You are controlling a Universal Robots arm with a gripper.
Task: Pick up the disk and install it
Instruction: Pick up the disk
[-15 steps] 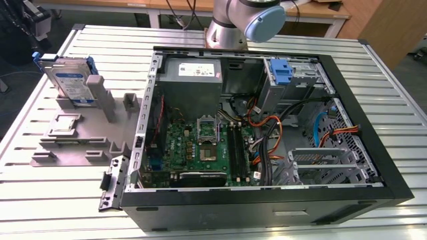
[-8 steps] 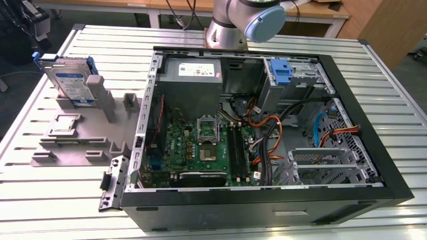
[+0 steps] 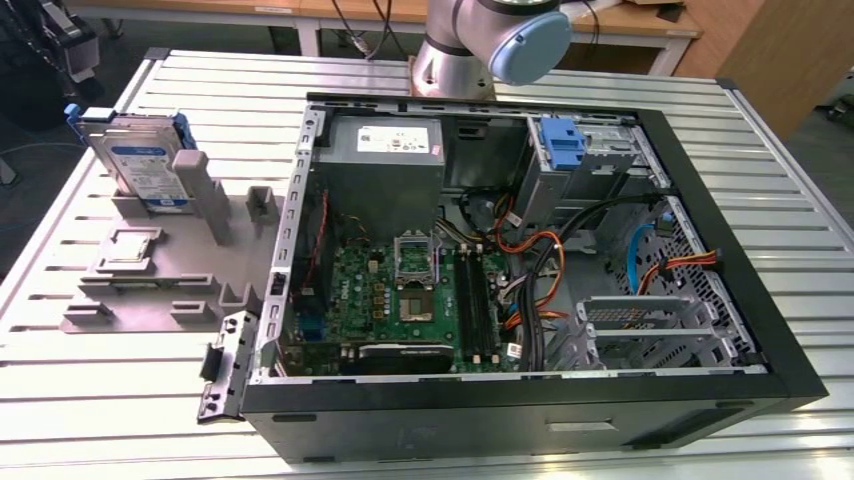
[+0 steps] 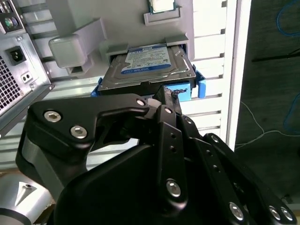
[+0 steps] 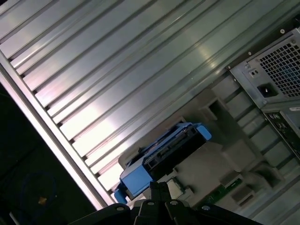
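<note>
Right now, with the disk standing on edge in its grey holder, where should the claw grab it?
I'd take the disk by its free top end, from above, pinching across its two flat faces. It stands upright with the lower end seated in the grey holder, and the thin body suits a pinch.

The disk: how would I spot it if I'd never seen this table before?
Find the big open computer case on the slatted table; a grey plastic holder sits beside it, toward the exterior view's left. The disk stands on edge in that holder. Unlike the plain grey posts around it, it is a flat metal slab with a white-and-blue label and a blue bracket.
</note>
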